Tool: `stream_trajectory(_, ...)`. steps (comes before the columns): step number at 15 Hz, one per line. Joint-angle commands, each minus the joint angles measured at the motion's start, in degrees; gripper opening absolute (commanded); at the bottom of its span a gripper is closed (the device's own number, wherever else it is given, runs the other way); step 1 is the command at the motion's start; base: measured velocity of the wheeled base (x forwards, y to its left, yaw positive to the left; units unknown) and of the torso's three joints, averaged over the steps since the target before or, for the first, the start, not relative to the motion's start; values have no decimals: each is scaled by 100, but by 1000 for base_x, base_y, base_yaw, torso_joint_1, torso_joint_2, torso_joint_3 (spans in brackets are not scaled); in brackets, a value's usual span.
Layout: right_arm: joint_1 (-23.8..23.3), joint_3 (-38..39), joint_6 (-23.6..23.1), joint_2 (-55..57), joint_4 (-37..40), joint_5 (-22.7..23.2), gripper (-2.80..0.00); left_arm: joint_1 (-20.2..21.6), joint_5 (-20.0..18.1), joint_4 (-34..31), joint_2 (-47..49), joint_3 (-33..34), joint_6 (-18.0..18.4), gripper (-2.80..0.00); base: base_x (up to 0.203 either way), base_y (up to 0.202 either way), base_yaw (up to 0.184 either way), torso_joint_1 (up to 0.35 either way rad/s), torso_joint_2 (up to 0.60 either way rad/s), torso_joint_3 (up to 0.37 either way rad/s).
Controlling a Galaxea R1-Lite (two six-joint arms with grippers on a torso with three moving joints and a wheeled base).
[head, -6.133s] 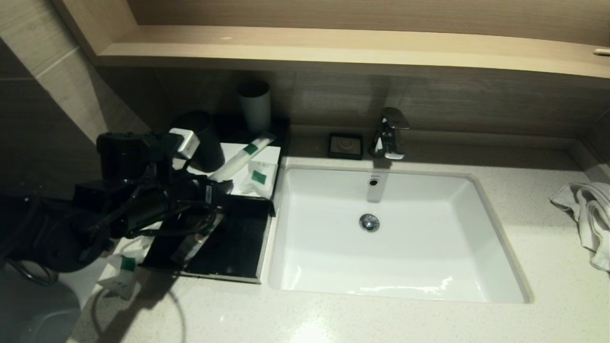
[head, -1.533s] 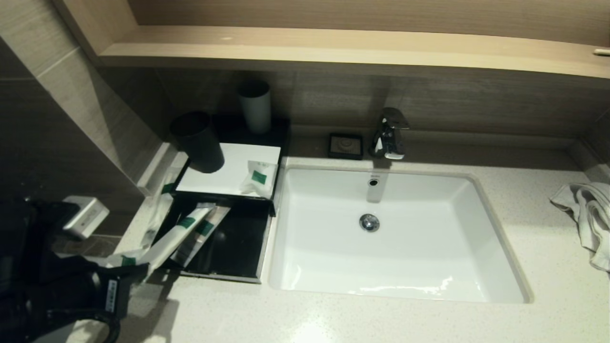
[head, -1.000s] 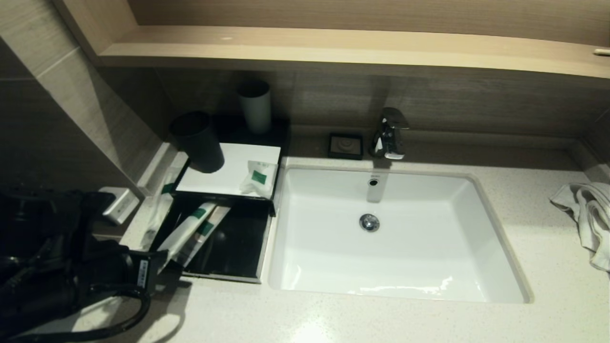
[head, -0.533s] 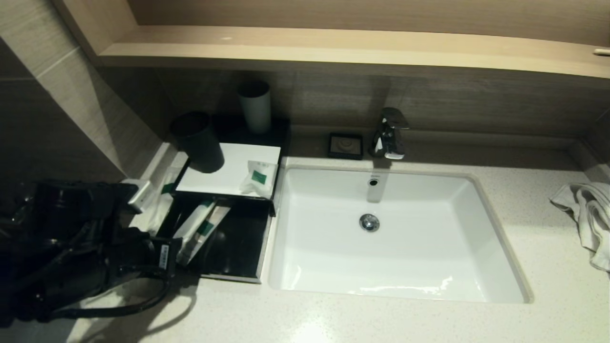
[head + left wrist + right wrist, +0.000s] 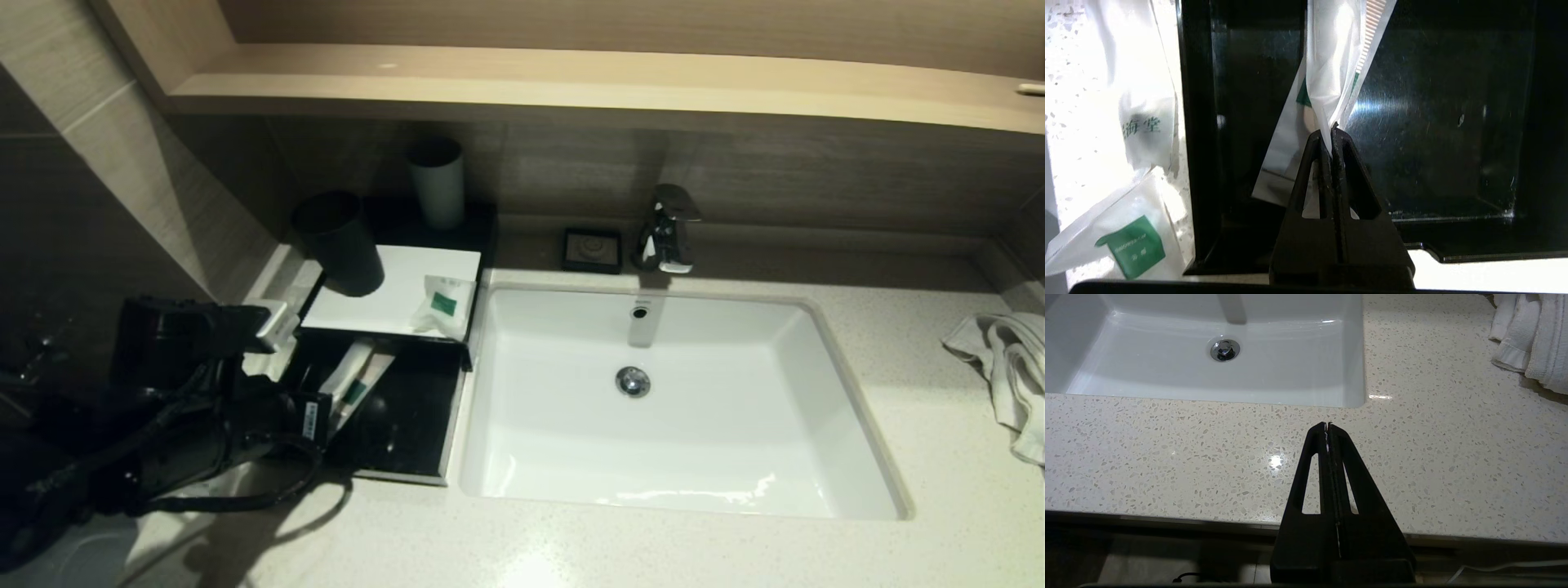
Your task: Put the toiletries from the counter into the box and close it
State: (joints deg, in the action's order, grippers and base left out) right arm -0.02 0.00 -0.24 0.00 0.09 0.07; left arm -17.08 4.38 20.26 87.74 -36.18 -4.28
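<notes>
Presently, in the head view, the left gripper [image 5: 322, 416] is seen at the near-left corner of the box [image 5: 392, 286], whose drawer [image 5: 408, 425] is pulled out over the tabletop [image 5: 653, 547]. A long sachet [image 5: 347, 380] is held slanting into the drawer, presumably so it can be laid inside. One small sachet [image 5: 441, 306] is left on the box's white top.

In the left wrist view, the jaws are pressed together on the long sachet's end [image 5: 1331, 81]; two more sachets [image 5: 1133, 241] lie outside the drawer wall.

In the right wrist view, the right gripper [image 5: 1327, 428] is parked, pressed together and empty, over the tabletop's near edge.
</notes>
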Motion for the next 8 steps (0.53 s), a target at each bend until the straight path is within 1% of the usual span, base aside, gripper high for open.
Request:
stream_trajectory(1, -6, 0, -2, 0, 0, 1, -280, -5, 5, 13, 164, -94, -3, -280, 0, 0, 0, 0, 0, 0)
stream_trajectory(8, 2, 0, -2, 0, 0, 1, -280, 3, 41, 338, 481, -189, 6, -280, 0, 0, 0, 0, 0, 0)
